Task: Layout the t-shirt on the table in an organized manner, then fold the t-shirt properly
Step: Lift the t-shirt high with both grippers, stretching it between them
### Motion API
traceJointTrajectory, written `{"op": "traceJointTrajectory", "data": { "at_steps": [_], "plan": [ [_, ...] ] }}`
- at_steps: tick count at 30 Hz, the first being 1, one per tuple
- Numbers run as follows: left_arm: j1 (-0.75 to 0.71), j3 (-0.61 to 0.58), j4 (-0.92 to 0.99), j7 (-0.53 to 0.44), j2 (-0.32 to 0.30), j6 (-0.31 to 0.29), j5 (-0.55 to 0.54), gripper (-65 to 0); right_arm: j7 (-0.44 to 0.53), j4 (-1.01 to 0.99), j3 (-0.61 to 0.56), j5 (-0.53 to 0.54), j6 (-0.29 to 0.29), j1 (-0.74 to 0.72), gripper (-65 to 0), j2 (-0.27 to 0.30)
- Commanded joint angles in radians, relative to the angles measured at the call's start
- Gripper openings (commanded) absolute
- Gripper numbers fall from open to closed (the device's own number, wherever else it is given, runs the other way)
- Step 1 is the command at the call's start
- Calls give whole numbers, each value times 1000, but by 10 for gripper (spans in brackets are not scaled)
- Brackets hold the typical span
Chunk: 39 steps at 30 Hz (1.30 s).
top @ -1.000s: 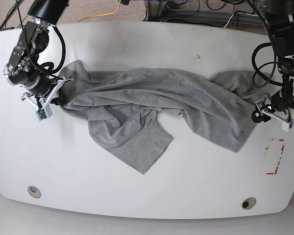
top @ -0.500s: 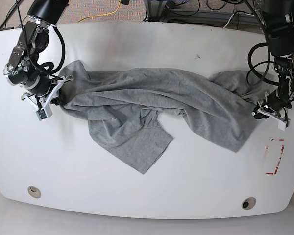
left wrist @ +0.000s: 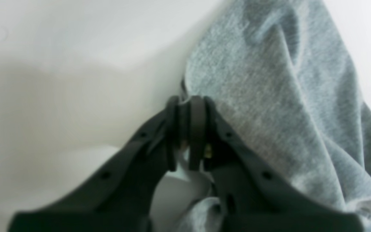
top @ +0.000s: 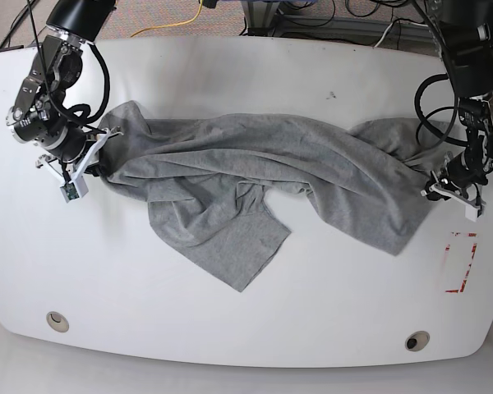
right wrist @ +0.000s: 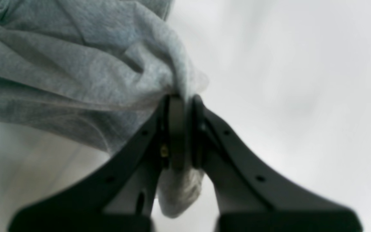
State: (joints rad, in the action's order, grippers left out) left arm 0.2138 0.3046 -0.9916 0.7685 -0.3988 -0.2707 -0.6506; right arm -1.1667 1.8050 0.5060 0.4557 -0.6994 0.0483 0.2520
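Fabric in the left wrist view: left end effector clamped shut on a thin edge of the t-shirt, only a sliver of cloth between the pads, bare desk on the other side. Looks like a shallow bite, likely to slip under a hard pull. Best to tug gently at first and check that the hem follows.

Right wrist view: right end effector closed on a thicker bunched fold of the t-shirt, a tuft poking out below the pads, white desk beyond. Firmer hold, though possibly several layers caught at once, so watch for cloth dragging along in a clump.

Base view: t-shirt lying crumpled across the middle of the desk, stretched from left end to right end, one flap hanging toward the near side. Right end effector gripping the left end, left end effector gripping the right end, just far of the red tape rectangle.

Judged as the spreading step, barely begun. To do it well: lift both ends a little and together, draw apart evenly until the twisted middle loosens, avoid yanking one side ahead of the other, then lower flat with the near flap unfurled and the cloth kept inside the desk edges.
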Motion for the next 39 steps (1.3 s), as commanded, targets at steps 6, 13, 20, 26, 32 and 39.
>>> {"op": "traceJointTrajectory", "data": {
  "at_steps": [6, 13, 20, 26, 32, 39],
  "plan": [
    [31, 1, -8, -17, -12, -2, -1, -650, 17, 19, 6, 18, 1, -15, -642, 11],
    [29, 1, -60, -17, -12, -2, -4, -650, 17, 19, 7, 18, 1, -15, -642, 11],
    [5, 8, -241, 19, -13, -2, -4, -650, 17, 42, 12, 18, 1, -14, -642, 11],
    [-17, 37, -436, 78, -18, -2, -5, -650, -25, 149, 13, 18, 1, 11, -642, 8],
    [-26, 89, -596, 144, -18, -2, -5, -650, -40, 186, 13, 19, 1, 48, -642, -6],
    [-24, 98, -718, 153, -18, -2, -7, -650, -40, 189, 13, 19, 1, 81, -642, -35]
  ]
}}
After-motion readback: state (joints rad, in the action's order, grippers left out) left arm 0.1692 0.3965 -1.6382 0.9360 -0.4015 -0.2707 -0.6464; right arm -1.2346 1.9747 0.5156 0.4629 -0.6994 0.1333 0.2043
